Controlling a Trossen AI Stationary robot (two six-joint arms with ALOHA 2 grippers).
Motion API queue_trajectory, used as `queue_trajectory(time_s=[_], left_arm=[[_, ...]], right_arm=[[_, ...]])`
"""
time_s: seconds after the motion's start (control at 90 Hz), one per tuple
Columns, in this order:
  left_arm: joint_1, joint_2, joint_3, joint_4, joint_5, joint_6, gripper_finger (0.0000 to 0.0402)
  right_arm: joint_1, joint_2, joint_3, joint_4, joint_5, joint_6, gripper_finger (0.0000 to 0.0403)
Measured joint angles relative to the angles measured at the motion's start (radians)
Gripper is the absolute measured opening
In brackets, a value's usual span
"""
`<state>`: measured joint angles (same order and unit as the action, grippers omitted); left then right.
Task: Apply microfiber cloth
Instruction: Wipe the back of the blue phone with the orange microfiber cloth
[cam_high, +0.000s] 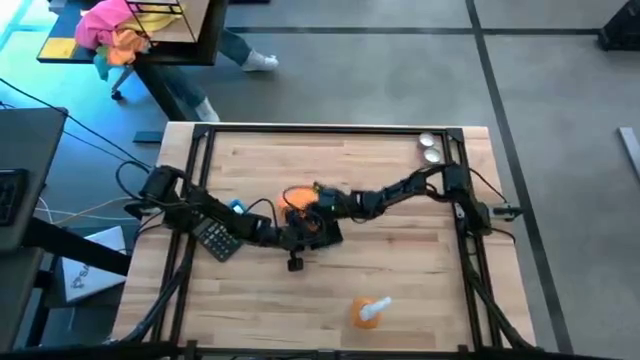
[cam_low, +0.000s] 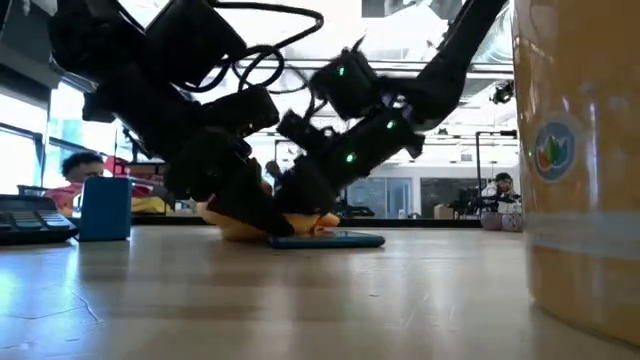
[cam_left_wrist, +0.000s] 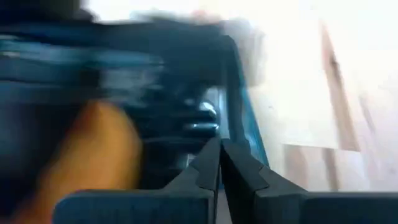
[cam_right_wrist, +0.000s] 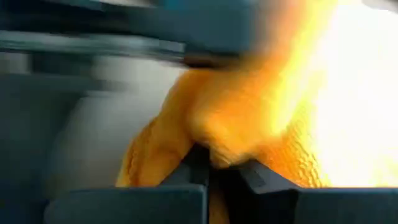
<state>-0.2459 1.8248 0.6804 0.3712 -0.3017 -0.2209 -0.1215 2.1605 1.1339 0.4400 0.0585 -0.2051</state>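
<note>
At table centre you've got both arms meeting over a dark flat slab (cam_low: 330, 239). Your right gripper (cam_right_wrist: 214, 163) comes in from three o'clock, fingers pinching the microfiber cloth (cam_right_wrist: 249, 118), which sits bunched on the slab. Your left gripper (cam_left_wrist: 220, 163), reaching from nine o'clock, has its fingers pressed together at the slab's edge. Calculator (cam_high: 216, 238) lies just beside your left arm.

Robotics lab or open-plan workshop. Evidence: a butcher-block table (cam_high: 330, 290) in a black metal frame (cam_high: 196, 160) carrying cabled arms; grey carpet floor (cam_high: 400, 75) with taped lines; in the low view, glass walls, ceiling lights, and what seem to be seated people (cam_low: 497, 190) at distant desks.
</note>
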Motion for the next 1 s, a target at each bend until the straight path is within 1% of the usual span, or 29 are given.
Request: queue_trajectory(time_s=[0.111, 0.189, 0.256, 0.333, 0.522, 0.611, 0.778, 0.856, 0.933, 1.0], left_arm=[[0.000, 0.000, 0.000, 0.000, -0.004, -0.011, 0.0000], [-0.001, 0.000, 0.000, 0.000, 0.003, -0.012, 0.0000], [-0.001, 0.000, 0.000, -0.002, 0.007, -0.013, 0.0000], [0.000, 0.000, 0.000, -0.001, 0.005, -0.013, 0.0000], [0.003, 0.000, 0.000, -0.002, 0.035, -0.013, 0.0000], [0.006, 0.000, 0.000, -0.005, 0.028, -0.014, 0.0000], [0.006, 0.000, 0.000, -0.007, 0.024, -0.012, 0.0000], [0.006, 0.000, 0.000, -0.008, 0.023, -0.013, 0.0000], [0.008, 0.000, 0.000, -0.010, 0.017, -0.014, 0.0000], [0.011, 0.000, 0.000, -0.011, 0.005, -0.022, 0.0000]], right_arm=[[-0.087, 0.006, 0.000, -0.015, 0.072, 0.003, 0.0000], [-0.125, 0.006, -0.002, -0.026, 0.057, 0.019, 0.0000], [-0.127, 0.006, -0.002, -0.028, 0.008, 0.029, 0.0000], [-0.100, 0.004, -0.002, -0.031, -0.016, 0.028, 0.0000], [0.031, -0.038, -0.004, -0.077, -0.037, 0.013, 0.0000], [0.092, -0.055, -0.004, -0.119, -0.022, 0.013, 0.0000], [0.181, -0.067, -0.009, -0.169, 0.076, 0.025, 0.0000], [0.197, -0.069, -0.056, -0.117, 0.176, 0.030, 0.0000], [0.178, -0.075, -0.122, -0.061, 0.284, 0.070, 0.0000], [0.130, -0.084, -0.183, -0.022, 0.336, 0.121, 0.0000]])
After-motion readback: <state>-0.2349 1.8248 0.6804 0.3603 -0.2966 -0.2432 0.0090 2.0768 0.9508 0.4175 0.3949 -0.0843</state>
